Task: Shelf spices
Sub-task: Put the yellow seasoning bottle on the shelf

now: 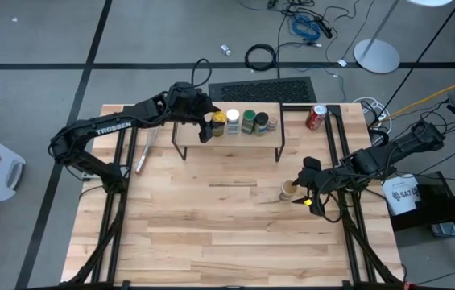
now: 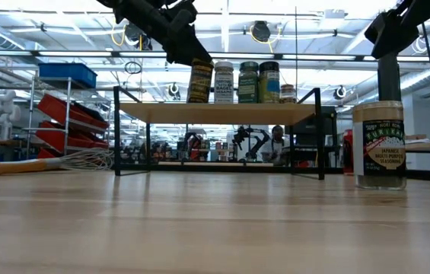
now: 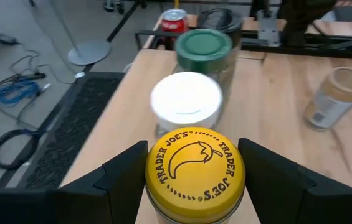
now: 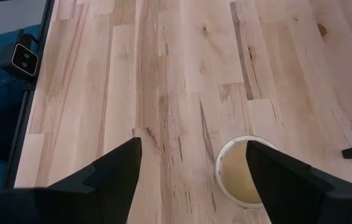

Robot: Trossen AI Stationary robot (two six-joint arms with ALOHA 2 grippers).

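Observation:
The shelf point(image 1: 227, 138) stands at the table's far middle, a light-wood board on black legs. On it stand in a row a yellow-lidded jar point(image 3: 194, 171), a white-lidded jar point(image 3: 185, 99), a green-lidded jar point(image 3: 204, 48) and a dark-lidded jar point(image 1: 262, 123). My left gripper point(image 1: 208, 126) is at the row's left end, shut on the yellow-lidded jar. A tan-lidded jar point(image 1: 289, 190) stands upright on the table at the right. My right gripper point(image 1: 312, 196) hovers open just right of it, touching nothing. My left gripper pinches the yellow-lidded jar at its lid's rim point(image 3: 154, 177), one finger on the far side and one on the near side. The fingers come slanting down from the table's left. The jar is tilted, its top leaning to the right.
A red soda can point(image 1: 316, 117) stands at the far right beside the shelf. A wire whisk point(image 1: 145, 153) lies left of the shelf. A dark mat point(image 1: 263, 89) lies beyond the far edge. Bare tabletop point(image 1: 227, 234) stretches toward the near edge.

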